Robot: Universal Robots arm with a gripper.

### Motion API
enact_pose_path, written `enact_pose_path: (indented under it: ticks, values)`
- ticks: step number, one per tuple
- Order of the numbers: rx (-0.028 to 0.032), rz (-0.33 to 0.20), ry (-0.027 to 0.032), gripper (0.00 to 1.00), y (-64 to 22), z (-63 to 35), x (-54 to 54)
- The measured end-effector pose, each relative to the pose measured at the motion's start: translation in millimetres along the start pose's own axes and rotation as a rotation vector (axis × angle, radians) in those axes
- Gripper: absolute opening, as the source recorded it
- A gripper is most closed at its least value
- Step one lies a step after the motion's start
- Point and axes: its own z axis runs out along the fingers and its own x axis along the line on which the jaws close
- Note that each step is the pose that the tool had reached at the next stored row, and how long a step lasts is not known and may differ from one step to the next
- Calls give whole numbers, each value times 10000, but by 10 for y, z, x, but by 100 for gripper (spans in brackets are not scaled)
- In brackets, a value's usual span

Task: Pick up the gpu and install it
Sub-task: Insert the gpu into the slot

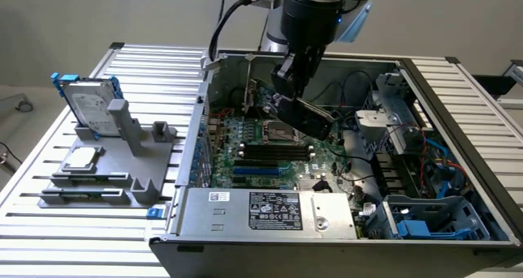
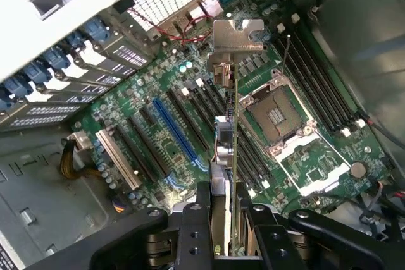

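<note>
Holding the gpu (image 2: 223, 147) edge-on, the fingers (image 2: 193, 222) clamp partway closed on it (silver bracket at its far end) above the motherboard (image 2: 126, 102) inside the open computer case (image 1: 245, 259).

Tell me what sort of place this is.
Probably a robotics lab bench for PC assembly: an open computer case on a slatted aluminium table, a grey fixture holding a hard drive, and the gripper holding the gpu.

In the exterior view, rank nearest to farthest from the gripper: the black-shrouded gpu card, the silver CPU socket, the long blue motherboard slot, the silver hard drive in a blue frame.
1. gpu card: held in the gripper.
2. CPU socket: on the board below.
3. blue slot: farther along the board.
4. hard drive: outside the case, exterior view's left.
</note>
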Motion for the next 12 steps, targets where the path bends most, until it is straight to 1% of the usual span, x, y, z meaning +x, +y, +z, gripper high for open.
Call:
enact_pose_path:
  ticks: [5, 10, 12]
  values:
    - [32, -905, 19, 26, -1, 25, -1]
    - [32, -1822, -19, 26, -1, 54, -2]
    - [17, -2182, -61, 26, -1, 64, -2]
